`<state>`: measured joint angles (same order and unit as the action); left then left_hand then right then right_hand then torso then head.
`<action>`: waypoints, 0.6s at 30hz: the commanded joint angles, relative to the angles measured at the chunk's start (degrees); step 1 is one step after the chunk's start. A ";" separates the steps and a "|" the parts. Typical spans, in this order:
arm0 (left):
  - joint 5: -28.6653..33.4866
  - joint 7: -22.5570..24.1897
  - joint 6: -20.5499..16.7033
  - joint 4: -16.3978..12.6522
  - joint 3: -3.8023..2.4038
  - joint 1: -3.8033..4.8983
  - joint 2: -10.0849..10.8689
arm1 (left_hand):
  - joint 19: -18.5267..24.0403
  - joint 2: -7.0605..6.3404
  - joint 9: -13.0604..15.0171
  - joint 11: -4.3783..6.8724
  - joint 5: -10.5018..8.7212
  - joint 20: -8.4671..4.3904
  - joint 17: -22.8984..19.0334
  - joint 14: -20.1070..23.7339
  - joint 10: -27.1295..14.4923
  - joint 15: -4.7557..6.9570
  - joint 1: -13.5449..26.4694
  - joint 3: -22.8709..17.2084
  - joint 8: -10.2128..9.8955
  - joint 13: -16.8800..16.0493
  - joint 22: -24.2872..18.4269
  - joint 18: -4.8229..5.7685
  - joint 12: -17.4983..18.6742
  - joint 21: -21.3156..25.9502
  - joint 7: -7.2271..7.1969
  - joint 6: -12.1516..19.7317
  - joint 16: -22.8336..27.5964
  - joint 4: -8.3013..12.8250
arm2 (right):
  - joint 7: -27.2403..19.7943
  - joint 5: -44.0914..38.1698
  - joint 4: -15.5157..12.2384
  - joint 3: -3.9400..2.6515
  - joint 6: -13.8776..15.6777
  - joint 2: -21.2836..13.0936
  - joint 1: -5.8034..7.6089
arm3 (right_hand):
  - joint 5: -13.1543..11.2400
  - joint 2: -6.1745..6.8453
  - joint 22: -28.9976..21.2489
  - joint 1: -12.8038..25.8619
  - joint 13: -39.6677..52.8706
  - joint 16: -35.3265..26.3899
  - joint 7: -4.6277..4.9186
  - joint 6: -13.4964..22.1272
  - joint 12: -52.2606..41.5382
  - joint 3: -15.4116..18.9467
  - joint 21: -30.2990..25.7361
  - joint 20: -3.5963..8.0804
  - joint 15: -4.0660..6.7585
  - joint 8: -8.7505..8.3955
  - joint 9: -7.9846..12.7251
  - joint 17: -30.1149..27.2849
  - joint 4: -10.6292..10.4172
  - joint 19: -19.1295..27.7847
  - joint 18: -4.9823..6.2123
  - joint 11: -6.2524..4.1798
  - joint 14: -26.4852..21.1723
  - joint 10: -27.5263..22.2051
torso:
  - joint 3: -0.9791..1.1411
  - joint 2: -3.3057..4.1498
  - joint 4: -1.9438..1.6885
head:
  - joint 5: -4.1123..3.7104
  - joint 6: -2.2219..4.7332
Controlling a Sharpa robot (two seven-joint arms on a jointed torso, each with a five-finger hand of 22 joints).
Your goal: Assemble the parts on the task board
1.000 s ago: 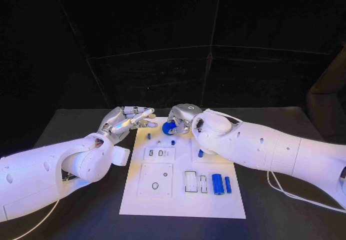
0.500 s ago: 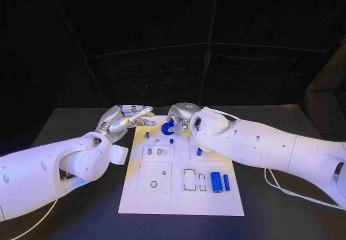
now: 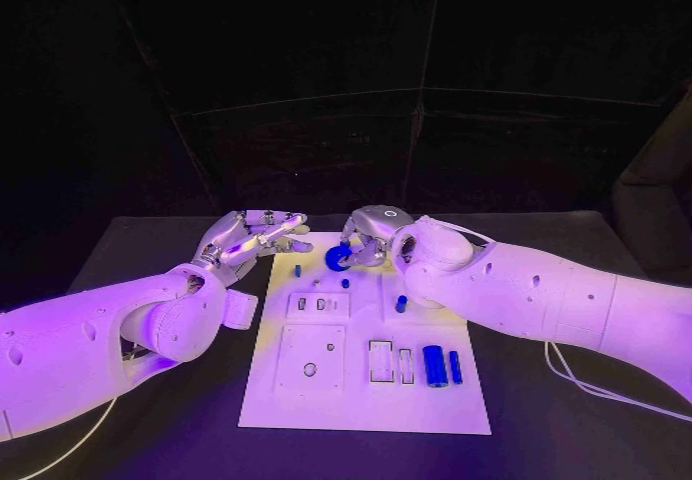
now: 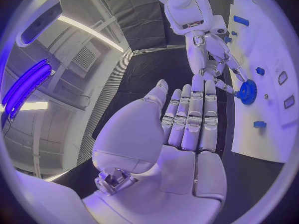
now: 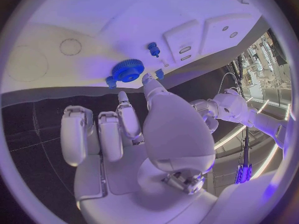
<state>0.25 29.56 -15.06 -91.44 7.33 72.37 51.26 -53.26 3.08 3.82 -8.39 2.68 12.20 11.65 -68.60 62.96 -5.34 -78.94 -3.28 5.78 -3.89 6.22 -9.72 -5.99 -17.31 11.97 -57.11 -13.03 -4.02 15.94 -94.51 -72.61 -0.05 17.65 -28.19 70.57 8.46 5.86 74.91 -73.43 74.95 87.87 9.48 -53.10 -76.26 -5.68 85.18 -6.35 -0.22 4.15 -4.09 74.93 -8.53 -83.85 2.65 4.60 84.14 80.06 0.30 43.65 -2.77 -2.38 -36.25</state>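
Now the right hand [image 3: 371, 232] is bent over the board's [image 3: 365, 402] far edge, a toothed blue gear [image 3: 338, 258] resting on the board at its fingertips. The left hand [image 3: 254, 236] is held flat beside the board, fingers straight, together and empty.

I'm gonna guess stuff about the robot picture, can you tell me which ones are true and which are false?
1. The right hand is at a blue toothed gear wheel resting on the far end of the white task board. True.
2. The left hand grips a blue part. False: it holds nothing, its fingers stretched out.
3. Two blue cylinders lie on the board's near right part. True.
4. The table is red. False: it is black.
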 commanded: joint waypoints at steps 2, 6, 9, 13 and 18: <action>0.00 0.34 0.51 0.10 -0.04 0.11 0.21 | -0.44 0.18 -0.05 -0.09 0.22 -0.16 0.11 -0.22 0.52 0.02 -0.17 -0.21 -0.26 0.07 -0.12 -0.84 0.37 0.23 0.05 -0.23 0.32 0.25 | -6.34 8.26 -4.17 -0.02 7.71 -5.12 0.11 | 1.55 -0.94 4.33 -0.79 0.60 0.18 -0.08 -0.62 -0.35 -0.27 -0.08 -0.08 0.02 0.32 -0.03 10.11 0.06 -0.07 -0.28 -0.17 4.77 0.17 | 0.04 -0.16 0.41 | 0.20 0.14; 0.00 0.33 0.60 0.23 -0.04 0.13 0.28 | -0.45 0.19 -0.05 -0.07 0.22 -0.16 0.14 -0.23 0.56 0.03 -0.17 -0.30 -0.27 0.07 -0.14 -0.84 0.40 0.25 0.04 -0.27 0.36 0.30 | -10.17 12.19 -7.86 -0.02 6.26 -10.93 0.13 | 3.52 -0.91 3.75 -2.26 0.75 0.30 -0.05 -0.41 -0.40 -0.44 -0.36 0.02 0.08 0.06 0.09 10.44 1.10 0.28 -0.15 -0.19 4.83 0.14 | 0.08 -0.15 0.62 | -0.14 0.46; 0.00 0.29 0.60 0.52 -0.03 0.14 0.28 | -0.47 0.19 -0.03 -0.05 0.22 -0.17 0.18 -0.25 0.64 0.04 -0.16 -0.37 -0.25 0.06 -0.16 -0.84 0.42 0.26 0.01 -0.34 0.39 0.34 | -12.57 14.86 -9.46 -0.01 4.20 -15.48 0.15 | 3.22 -0.44 3.77 -3.46 0.94 0.49 0.03 -0.23 -0.52 -0.26 -0.37 0.00 0.02 -0.14 0.15 10.93 2.06 0.29 -0.16 -0.12 4.94 0.19 | 0.28 -0.19 1.01 | -0.34 0.68; -0.01 0.33 0.68 1.09 -0.03 0.15 0.04 | -0.51 0.19 -0.02 -0.02 0.22 -0.18 0.23 -0.29 0.74 0.06 -0.14 -0.47 -0.24 0.05 -0.18 -0.85 0.43 0.28 -0.03 -0.44 0.42 0.39 | -14.80 17.15 -9.42 -0.01 3.23 -19.66 0.16 | 2.93 -0.10 3.59 -4.05 0.84 0.46 0.05 -0.22 -0.39 -0.03 -0.47 -0.03 0.00 -0.17 0.16 10.88 2.50 0.40 -0.12 -0.11 4.92 0.08 | 0.56 -0.25 1.32 | -0.45 0.87; -0.01 0.37 0.76 2.13 -0.02 0.15 -0.54 | -0.51 0.19 -0.02 -0.02 0.22 -0.18 0.23 -0.29 0.74 0.06 -0.14 -0.47 -0.24 0.05 -0.18 -0.85 0.43 0.28 -0.03 -0.44 0.42 0.39 | -16.57 19.24 -7.37 0.00 3.47 -22.24 0.16 | 2.97 0.17 3.72 -4.22 0.99 0.48 0.07 -0.13 -0.52 0.20 -0.42 -0.04 -0.02 -0.23 0.17 10.95 2.68 0.33 -0.15 -0.08 4.93 0.17 | 0.54 -0.28 1.12 | -0.87 0.96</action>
<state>0.25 29.53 -15.02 -89.47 7.35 72.44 50.81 -53.41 3.08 3.82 -8.39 2.67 12.05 11.83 -68.60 63.38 -5.34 -78.94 -3.59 5.78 -3.90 6.09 -9.71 -5.76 -17.31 11.97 -57.11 -12.81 -3.70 3.09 -78.96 -80.28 -0.02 21.38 -50.34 70.60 11.51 5.94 74.91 -77.16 74.94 88.18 9.40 -53.19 -76.59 -5.48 84.92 -6.35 -0.21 4.15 -3.99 74.92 -6.16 -83.85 2.65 4.60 84.14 80.05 0.87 43.41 -1.57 -2.97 -35.37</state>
